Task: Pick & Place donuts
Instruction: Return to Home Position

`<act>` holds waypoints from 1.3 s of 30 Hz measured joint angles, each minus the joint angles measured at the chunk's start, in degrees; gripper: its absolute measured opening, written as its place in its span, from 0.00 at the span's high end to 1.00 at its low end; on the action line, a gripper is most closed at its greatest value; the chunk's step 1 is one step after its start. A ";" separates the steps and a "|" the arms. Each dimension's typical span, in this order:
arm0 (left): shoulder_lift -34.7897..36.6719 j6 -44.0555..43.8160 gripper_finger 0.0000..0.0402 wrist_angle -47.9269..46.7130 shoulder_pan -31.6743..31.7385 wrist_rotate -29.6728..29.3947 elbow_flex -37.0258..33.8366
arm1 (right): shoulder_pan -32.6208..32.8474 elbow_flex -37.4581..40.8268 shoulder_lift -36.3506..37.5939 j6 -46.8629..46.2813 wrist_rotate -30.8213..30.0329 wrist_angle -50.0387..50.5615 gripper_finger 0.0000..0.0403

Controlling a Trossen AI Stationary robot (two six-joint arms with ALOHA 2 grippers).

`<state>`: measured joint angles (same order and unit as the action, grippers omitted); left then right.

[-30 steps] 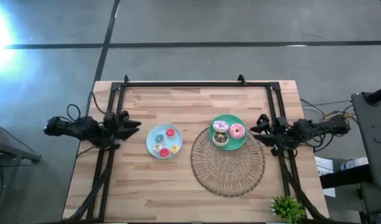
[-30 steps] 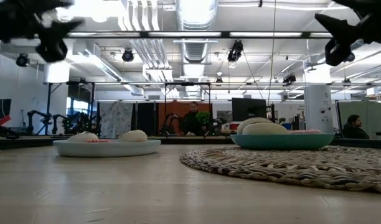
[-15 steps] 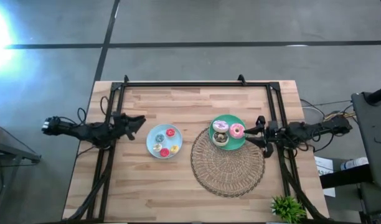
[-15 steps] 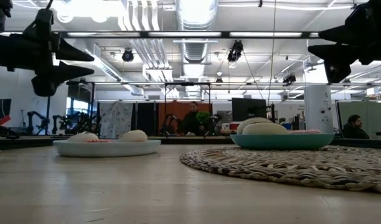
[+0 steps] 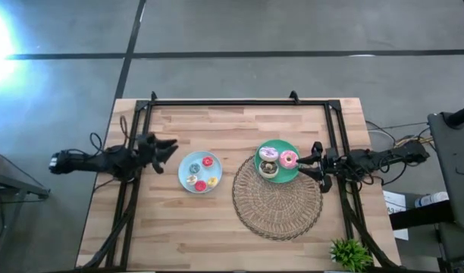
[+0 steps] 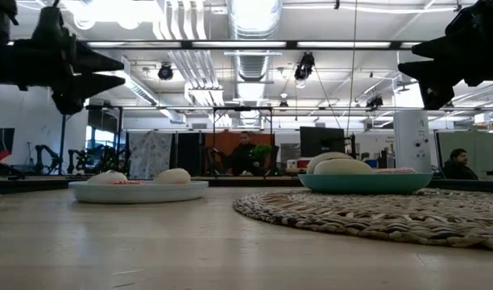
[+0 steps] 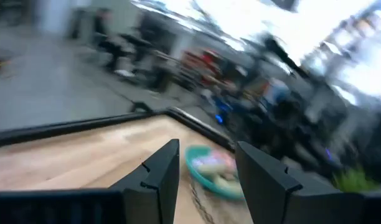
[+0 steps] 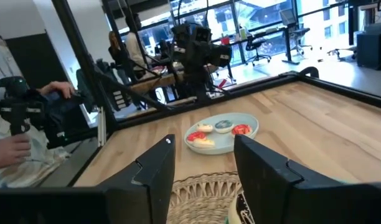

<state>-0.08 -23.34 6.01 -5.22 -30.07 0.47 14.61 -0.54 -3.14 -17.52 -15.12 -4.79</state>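
Observation:
Three larger donuts (image 5: 278,159), speckled white-pink, pink and a darker one, lie on a teal plate (image 5: 293,174) whose near part rests on the woven placemat (image 5: 277,203). Several tiny donuts (image 5: 201,174), red, blue, white and yellow, lie on a light-blue plate (image 5: 183,173) to its left. My left gripper (image 5: 170,146) hovers open left of the light-blue plate, fingers level and pointing right (image 6: 122,72) (image 7: 207,144). My right gripper (image 5: 304,165) hovers open just right of the teal plate, above table height (image 6: 416,76) (image 8: 203,138). Both are empty.
A black frame (image 5: 239,102) runs along the table's far edge and down both sides under the arms. A small green plant (image 5: 350,252) stands at the near right corner. Bare wood lies near the plates and on the left. People are seated in the room beyond the table (image 6: 246,155).
My left gripper has dropped and turned slightly, reaching a little toward the light-blue plate. My right gripper has moved left toward the teal plate and dropped slightly, then held still. The donuts and plates have stayed put.

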 joint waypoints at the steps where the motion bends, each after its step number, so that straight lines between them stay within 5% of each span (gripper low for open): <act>1: 0.01 1.95 0.67 0.01 2.04 5.03 0.00 | 0.00 0.00 0.00 0.00 0.00 0.01 0.61; 5: 0.02 10.39 0.67 0.35 10.75 28.76 -0.02 | 0.00 0.00 0.00 0.00 0.00 0.02 0.61; 8: 0.02 14.24 0.67 -3.45 14.25 38.48 -0.02 | 0.00 0.00 0.00 0.00 0.02 0.02 0.62; 17: 0.07 14.90 0.67 -5.00 6.98 28.20 -0.07 | 0.00 0.00 0.00 0.00 0.00 0.02 0.64; 39: -1.95 13.28 0.67 -4.57 6.24 28.46 -0.04 | 0.00 -0.04 -0.02 0.00 0.00 0.02 0.65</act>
<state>-2.02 -10.07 1.43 1.02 -1.61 0.43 14.61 -0.58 -3.16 -17.52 -15.11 -4.78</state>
